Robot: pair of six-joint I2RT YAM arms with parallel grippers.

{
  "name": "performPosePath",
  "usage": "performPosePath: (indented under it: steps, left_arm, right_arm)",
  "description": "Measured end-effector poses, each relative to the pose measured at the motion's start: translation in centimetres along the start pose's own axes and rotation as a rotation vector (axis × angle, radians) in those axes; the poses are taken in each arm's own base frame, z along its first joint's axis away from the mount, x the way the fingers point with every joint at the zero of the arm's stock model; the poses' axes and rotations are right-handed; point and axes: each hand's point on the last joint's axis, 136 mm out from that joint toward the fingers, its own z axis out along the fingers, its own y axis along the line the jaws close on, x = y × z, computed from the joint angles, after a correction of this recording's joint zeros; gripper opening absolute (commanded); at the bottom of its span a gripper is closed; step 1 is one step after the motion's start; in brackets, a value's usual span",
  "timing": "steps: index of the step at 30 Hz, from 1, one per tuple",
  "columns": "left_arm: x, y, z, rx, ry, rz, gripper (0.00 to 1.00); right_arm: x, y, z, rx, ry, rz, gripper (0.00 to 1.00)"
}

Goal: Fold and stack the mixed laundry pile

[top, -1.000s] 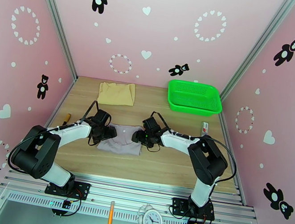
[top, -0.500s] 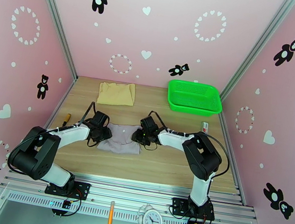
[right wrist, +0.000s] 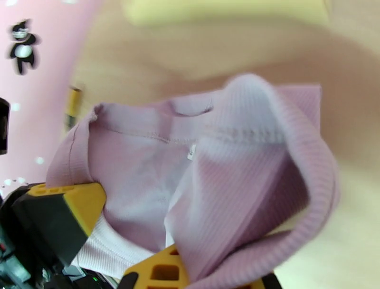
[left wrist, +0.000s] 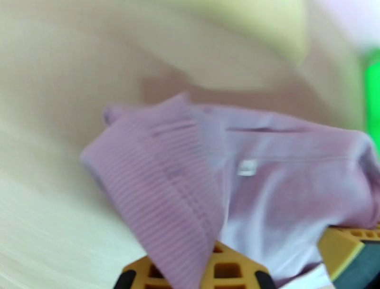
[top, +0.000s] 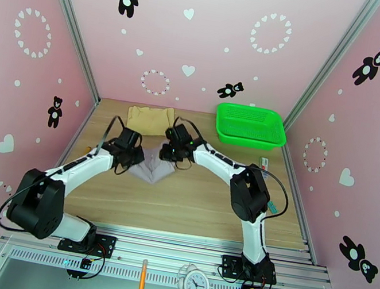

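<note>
**Lilac knit hanging from two thin pinches**

Both jaws are clenched on the pale grey-lilac garment (top: 150, 170). The left gripper (top: 137, 155) holds its left edge and the right gripper (top: 166, 152) its right, just left of centre in the overhead frame. The cloth sags between them onto the table (top: 209, 203). The tan-beige piece (top: 149, 119) lies folded just above it, near the back wall. Judging from the wrist views (ribbed fabric drapes loosely over the yellow fingers (left wrist: 242, 259)), either pinch may have caught only one layer. A pull could then let an edge slip free, or drag the garment crooked across the tan-beige piece.
</note>
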Motion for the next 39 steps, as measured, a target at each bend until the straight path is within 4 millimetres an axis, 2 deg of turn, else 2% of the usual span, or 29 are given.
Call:
performPosePath:
  steps: [3, 6, 8, 11, 15, 20, 25, 27, 31, 38, 39]
  left_arm:
    - [-5.6, -0.3, -2.1, 0.009, -0.131, -0.013, 0.00]
    - [-9.1, 0.6, -1.8, -0.023, -0.190, -0.018, 0.00]
    - [-10.6, 1.3, -0.3, -0.053, -0.199, -0.013, 0.00]
    - [-11.9, 2.3, 3.0, -0.093, -0.191, 0.003, 0.00]
    - [-13.5, 2.3, 7.2, -0.112, -0.182, 0.030, 0.00]
    - [-16.6, 0.7, 10.2, -0.091, -0.224, 0.065, 0.00]
    - [-18.8, -0.4, 12.9, -0.078, -0.253, 0.072, 0.00]
    - [-18.9, -0.2, 14.2, -0.088, -0.248, 0.071, 0.00]
    - [-18.3, 0.8, 16.6, -0.121, -0.221, 0.070, 0.00]
    - [-17.7, 2.2, 20.1, -0.182, -0.177, 0.068, 0.00]
    - [-17.8, 2.2, 20.3, -0.190, -0.172, 0.066, 0.00]
  right_arm:
    - [-5.3, 1.2, -0.6, -0.032, -0.101, -0.076, 0.00]
    - [-9.0, 0.2, 0.0, -0.035, -0.173, -0.113, 0.00]
    - [-10.7, -1.3, 1.0, -0.032, -0.204, -0.113, 0.00]
    - [-12.9, -4.4, 3.3, -0.042, -0.253, -0.091, 0.00]
    - [-14.8, -8.0, 6.3, -0.070, -0.321, -0.060, 0.00]
    - [-15.9, -10.6, 8.2, -0.080, -0.391, -0.049, 0.00]
    - [-18.0, -10.9, 7.9, -0.096, -0.498, -0.067, 0.00]
    - [-18.7, -10.8, 7.7, -0.104, -0.533, -0.071, 0.00]
    - [-18.6, -11.3, 8.4, -0.104, -0.551, -0.066, 0.00]
    - [-16.3, -14.1, 12.4, -0.053, -0.530, -0.020, 0.00]
    - [-16.0, -14.4, 12.8, -0.043, -0.528, -0.012, 0.05]
